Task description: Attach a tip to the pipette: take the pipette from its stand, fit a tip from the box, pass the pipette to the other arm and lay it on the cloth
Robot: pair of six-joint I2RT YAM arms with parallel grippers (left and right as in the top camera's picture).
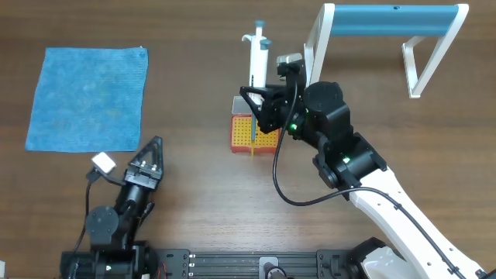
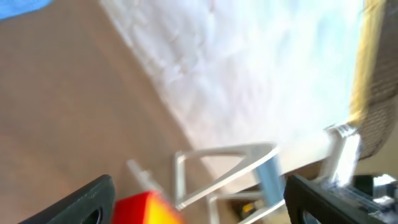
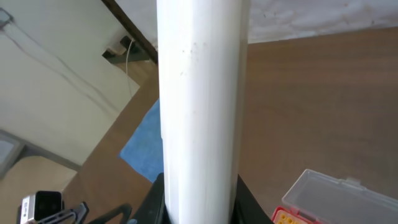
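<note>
1. Two arms in top view. R gripper (image 1: 258, 99) is clamped on the pipette (image 1: 257, 66), which is upright w/ its blue cap toward the picture's top, over the box (image 1: 246, 133). Pipette's thin lower end crosses the yellow tips (image 1: 262, 133). Can't tell from here whether a tip is on it. Stand (image 1: 387, 19), white frame w/ blue bar, is top right, close beside the R gripper. Cloth (image 1: 85, 97), blue and flat, is top left, well apart from the box. L gripper (image 1: 153, 151) is well above the table (image 1: 201, 201), near the cloth's lower right corner, holding nothing. From above it tapers to a point.
2. L wrist view: its two dark fingers (image 2: 87, 202) stand wide apart w/ nothing between. Beyond them are the red-and-yellow box, the stand's white legs and blue bar, and a corner of the cloth at the edge. View is blurry; the white sliver by the box is prob. its clear lid.
3. R wrist view: white pipette barrel runs up the middle, w/ the R gripper's dark fingers closed on it at the base. Cloth lies behind it on the brown table. To one side is the box's orange corner w/ a clear lid (image 3: 336, 193) next to it.
</note>
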